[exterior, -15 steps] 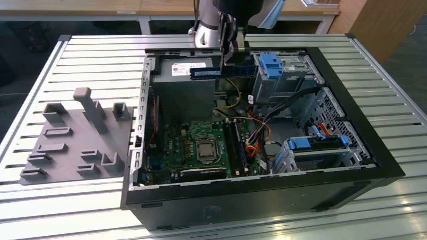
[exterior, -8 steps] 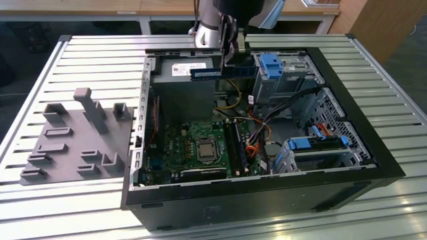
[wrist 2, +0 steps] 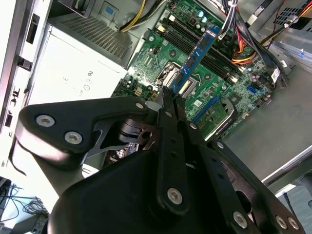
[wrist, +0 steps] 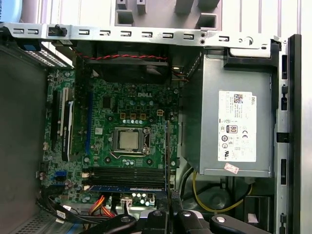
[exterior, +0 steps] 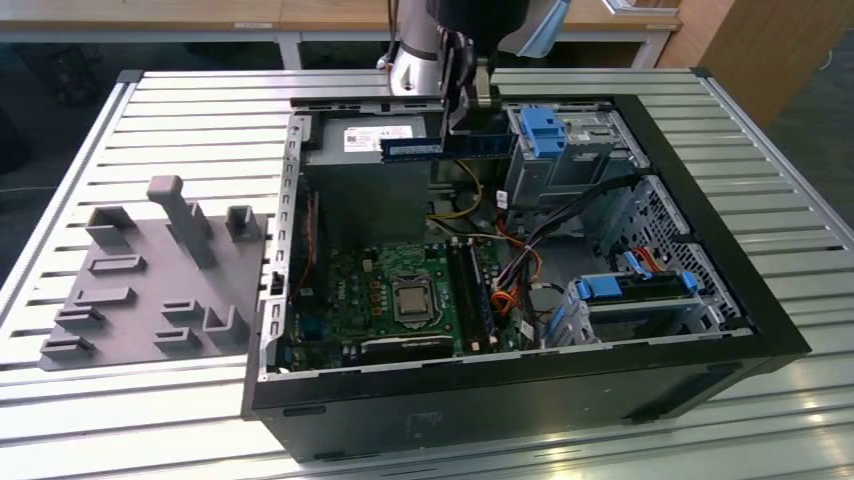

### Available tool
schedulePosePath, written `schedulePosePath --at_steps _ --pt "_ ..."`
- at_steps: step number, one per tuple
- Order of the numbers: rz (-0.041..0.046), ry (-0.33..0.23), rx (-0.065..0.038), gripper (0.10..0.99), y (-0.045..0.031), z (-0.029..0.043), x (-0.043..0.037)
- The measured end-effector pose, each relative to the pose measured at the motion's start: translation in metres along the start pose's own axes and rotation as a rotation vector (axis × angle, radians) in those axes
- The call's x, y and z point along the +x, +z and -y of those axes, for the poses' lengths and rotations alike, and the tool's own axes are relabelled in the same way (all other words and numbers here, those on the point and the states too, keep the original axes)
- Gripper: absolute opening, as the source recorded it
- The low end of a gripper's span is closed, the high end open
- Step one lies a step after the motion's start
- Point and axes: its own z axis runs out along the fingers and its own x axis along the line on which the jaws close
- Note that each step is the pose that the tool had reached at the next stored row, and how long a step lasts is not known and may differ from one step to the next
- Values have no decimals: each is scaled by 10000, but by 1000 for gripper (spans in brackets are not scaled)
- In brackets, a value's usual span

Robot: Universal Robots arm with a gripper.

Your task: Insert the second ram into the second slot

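the gripper (exterior: 470, 135) hangs over the open computer case (exterior: 534, 385), its arm cut off by the top edge of the exterior view; its fingers are closed tight on the second ram (exterior: 414, 149), gripping the blue stick near its middle so that both ends stick out sideways, long edge roughly level; the stick is in the air above the power-supply end of the case, well apart from the motherboard (exterior: 360, 290) below; in the second wrist view the dark gripper (wrist 2: 168, 100) body blocks much of the frame, and the second ram (wrist 2: 201, 46) runs away from the fingertips with its near end hidden between them; its chips and pale label are hard to make out; in the first wrist view the stick is edge-on, little more than a thin dark line (wrist: 167, 156), and only the tips of the fingers (wrist: 157, 218) show at the frame's edge; that view also shows the memory slots (wrist: 126, 174) beside the processor socket (wrist: 129, 140); a bluish strip lies along one slot, too edge-on to identify; the power supply (wrist: 234, 126) is alongside; in the exterior view cables partly cover the slots; a grey fixture (exterior: 134, 290) sits on the slatted table (exterior: 200, 100) at the exterior view's left, beside the case.
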Motion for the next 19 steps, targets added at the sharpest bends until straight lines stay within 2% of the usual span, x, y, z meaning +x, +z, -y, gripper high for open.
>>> schedulePosePath --at_steps 16,19 --pt "1 15 1 137 10 -2 79" --pt "10 282 5 137 11 -2 82"
